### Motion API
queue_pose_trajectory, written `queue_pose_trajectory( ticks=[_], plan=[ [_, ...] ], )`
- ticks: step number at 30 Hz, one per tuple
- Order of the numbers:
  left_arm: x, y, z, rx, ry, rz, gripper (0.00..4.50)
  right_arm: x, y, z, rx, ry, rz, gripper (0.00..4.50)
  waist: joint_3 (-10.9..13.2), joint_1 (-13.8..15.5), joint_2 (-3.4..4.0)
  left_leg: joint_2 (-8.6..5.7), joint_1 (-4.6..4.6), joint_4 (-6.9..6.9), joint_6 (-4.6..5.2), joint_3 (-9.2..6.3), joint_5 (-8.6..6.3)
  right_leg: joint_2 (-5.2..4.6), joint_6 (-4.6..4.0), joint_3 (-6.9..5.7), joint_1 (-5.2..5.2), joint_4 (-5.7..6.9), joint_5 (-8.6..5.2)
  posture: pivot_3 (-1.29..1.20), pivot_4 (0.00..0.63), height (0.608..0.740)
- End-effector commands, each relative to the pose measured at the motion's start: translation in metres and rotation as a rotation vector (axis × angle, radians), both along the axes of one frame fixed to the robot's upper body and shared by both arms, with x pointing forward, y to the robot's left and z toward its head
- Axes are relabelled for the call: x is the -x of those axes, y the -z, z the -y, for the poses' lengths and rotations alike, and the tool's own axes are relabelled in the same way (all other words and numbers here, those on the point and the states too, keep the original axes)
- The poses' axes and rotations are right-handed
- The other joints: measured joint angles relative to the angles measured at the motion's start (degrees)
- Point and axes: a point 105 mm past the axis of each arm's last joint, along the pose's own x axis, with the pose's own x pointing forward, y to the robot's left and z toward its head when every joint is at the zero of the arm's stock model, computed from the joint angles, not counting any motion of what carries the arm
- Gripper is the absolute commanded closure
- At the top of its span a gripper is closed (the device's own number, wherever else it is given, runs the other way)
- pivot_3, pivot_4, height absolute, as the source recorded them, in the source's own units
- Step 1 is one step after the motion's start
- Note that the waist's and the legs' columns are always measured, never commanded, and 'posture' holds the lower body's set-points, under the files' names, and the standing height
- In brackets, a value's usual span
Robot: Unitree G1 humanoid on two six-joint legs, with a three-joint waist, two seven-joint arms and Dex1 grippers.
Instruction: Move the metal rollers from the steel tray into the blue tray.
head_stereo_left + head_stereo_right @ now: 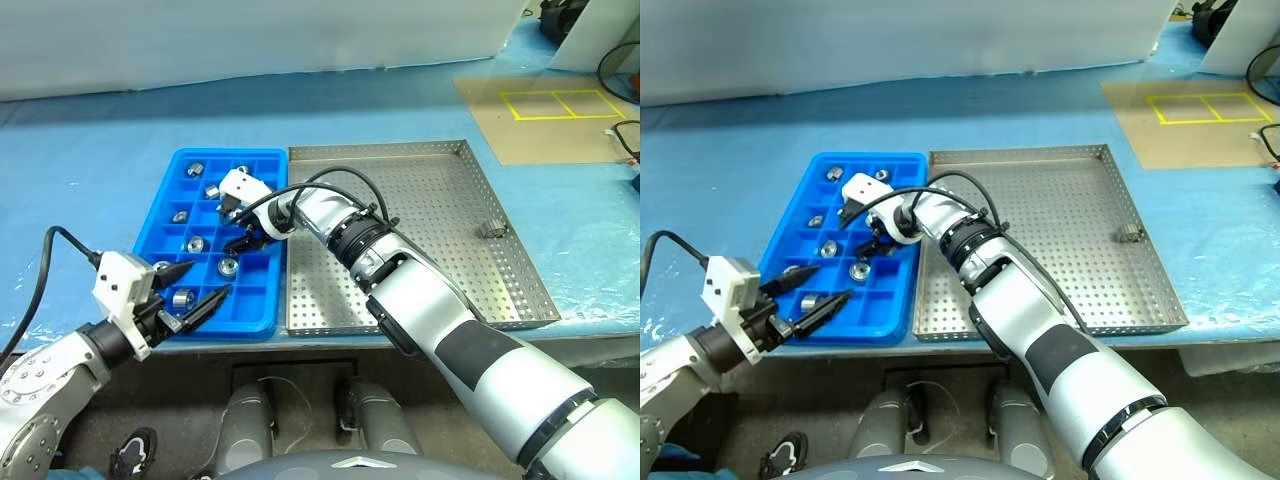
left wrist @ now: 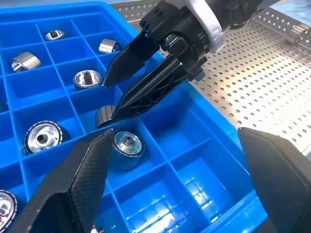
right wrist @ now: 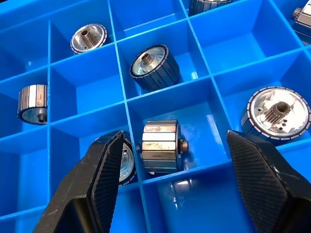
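Observation:
The blue tray (image 1: 262, 300) lies left of the steel tray (image 1: 430, 200) and holds several metal rollers (image 1: 196, 243), one to a compartment. One roller (image 1: 491, 228) lies by the steel tray's right rim. My right gripper (image 1: 238, 228) reaches across over the blue tray's middle, open. In the right wrist view a faceted roller (image 3: 160, 145) lies on its side on a compartment floor below the spread fingers (image 3: 99, 179), free of them. My left gripper (image 1: 205, 282) hovers open over the tray's near left corner, above another roller (image 1: 183, 298).
A tan mat with yellow tape squares (image 1: 550, 115) lies at the back right, with black cables (image 1: 625, 140) at the right edge. The pale blue sheet (image 1: 90, 170) covers the table around both trays. The table's front edge runs just below the trays.

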Motion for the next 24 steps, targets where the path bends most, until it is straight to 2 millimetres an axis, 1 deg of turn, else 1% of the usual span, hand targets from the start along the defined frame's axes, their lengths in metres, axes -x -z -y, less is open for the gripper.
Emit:
queue_pose_trajectory(
  ticks=[1, 4, 5, 7, 8, 9, 10, 11, 13, 14, 15, 18, 22, 24],
  plan=[
    [0.002, -0.011, 0.006, -0.014, 0.020, 0.057, 0.19, 0.044, 0.005, -0.052, -0.048, -0.144, -0.036, 1.05, 0.0, 0.0, 0.00, 0.00, 0.00, 0.00, 0.00, 0.00, 0.00, 0.00, 0.00, 0.00, 0.00, 0.00, 0.00, -0.16, 0.150, 0.740],
    [0.002, -0.011, 0.006, -0.014, 0.019, 0.058, 0.19, 0.046, 0.005, -0.054, -0.046, -0.149, -0.035, 1.05, 0.0, 0.0, 0.00, 0.00, 0.02, 0.00, 0.00, 0.00, 0.00, 0.00, 0.00, 0.00, 0.02, 0.00, 0.00, -0.16, 0.150, 0.740],
    [0.002, -0.011, 0.005, -0.013, 0.019, 0.058, 0.19, 0.047, 0.005, -0.054, -0.046, -0.152, -0.036, 1.43, 0.0, 0.0, 0.00, 0.00, 0.02, 0.00, 0.00, 0.00, 0.00, 0.00, 0.00, 0.00, 0.02, 0.00, 0.00, -0.16, 0.150, 0.740],
    [0.002, -0.011, 0.005, -0.013, 0.019, 0.058, 0.19, 0.049, 0.006, -0.055, -0.045, -0.158, -0.041, 1.93, 0.0, 0.0, 0.00, 0.00, 0.02, 0.00, 0.00, 0.00, 0.00, 0.00, 0.00, 0.00, 0.02, 0.00, 0.00, -0.16, 0.150, 0.740],
    [0.002, -0.011, 0.006, -0.012, 0.019, 0.058, 0.19, 0.050, 0.006, -0.056, -0.045, -0.162, -0.043, 2.37, 0.0, 0.0, 0.00, 0.00, 0.02, 0.00, 0.00, 0.00, 0.00, 0.00, 0.00, 0.00, 0.02, 0.00, 0.00, -0.16, 0.150, 0.740],
    [0.003, -0.011, 0.006, -0.012, 0.019, 0.058, 0.19, 0.051, 0.007, -0.056, -0.044, -0.165, -0.045, 2.63, 0.0, 0.0, 0.00, 0.00, 0.02, 0.00, 0.00, 0.00, 0.00, 0.00, 0.00, 0.00, 0.02, 0.00, 0.00, -0.16, 0.150, 0.740],
    [0.003, -0.011, 0.006, -0.012, 0.019, 0.059, 0.19, 0.052, 0.007, -0.057, -0.044, -0.173, -0.041, 3.05, 0.0, 0.0, 0.00, 0.00, 0.01, 0.00, 0.00, 0.00, 0.00, 0.00, 0.00, 0.00, 0.02, 0.00, 0.00, -0.16, 0.150, 0.740],
    [0.003, -0.011, 0.006, -0.012, 0.019, 0.059, 0.19, 0.053, 0.007, -0.057, -0.044, -0.178, -0.039, 3.29, 0.0, 0.0, 0.00, 0.00, 0.01, 0.00, 0.00, 0.00, 0.00, 0.00, 0.00, 0.00, 0.02, 0.00, 0.00, -0.16, 0.150, 0.740],
    [0.003, -0.011, 0.005, -0.011, 0.019, 0.059, 0.19, 0.054, 0.008, -0.057, -0.040, -0.180, -0.047, 4.04, 0.0, 0.0, 0.00, 0.00, 0.01, -0.01, 0.00, 0.00, 0.00, 0.00, 0.00, 0.00, 0.01, 0.00, 0.00, -0.16, 0.150, 0.740],
    [0.003, -0.011, 0.005, -0.012, 0.018, 0.059, 0.19, 0.054, 0.008, -0.056, -0.037, -0.180, -0.051, 4.33, 0.0, 0.0, 0.00, 0.00, 0.01, -0.01, 0.00, 0.00, 0.00, 0.00, 0.00, 0.00, 0.01, 0.00, 0.00, -0.16, 0.150, 0.740],
    [0.003, -0.011, 0.005, -0.012, 0.018, 0.058, 0.19, 0.054, 0.009, -0.056, -0.031, -0.182, -0.054, 4.46, 0.0, 0.0, 0.00, 0.00, 0.02, -0.01, 0.00, 0.00, 0.00, 0.00, 0.00, 0.00, 0.02, 0.00, 0.00, -0.16, 0.150, 0.740],
    [0.003, -0.010, 0.005, -0.013, 0.018, 0.057, 0.19, 0.056, 0.009, -0.055, -0.023, -0.190, -0.066, 4.46, 0.0, 0.0, -0.01, 0.00, 0.06, -0.01, 0.00, 0.00, 0.00, 0.00, 0.00, 0.00, 0.04, 0.00, 0.00, -0.16, 0.150, 0.740],
    [0.003, -0.010, 0.005, -0.014, 0.018, 0.057, 0.19, 0.061, -0.003, -0.060, -0.085, -0.222, -0.090, 4.46, 0.0, 0.0, 0.00, 0.00, 0.06, -0.01, 0.00, 0.00, 0.00, 0.00, 0.00, 0.00, 0.05, 0.00, 0.00, -0.16, 0.150, 0.740],
    [0.003, -0.010, 0.005, -0.013, 0.018, 0.057, 0.19, 0.061, -0.009, -0.062, -0.122, -0.240, -0.072, 4.08, 0.0, 0.0, 0.00, 0.00, 0.05, -0.01, 0.00, 0.00, 0.00, 0.00, 0.00, 0.00, 0.05, 0.00, 0.00, -0.15, 0.150, 0.740]
  ],
)
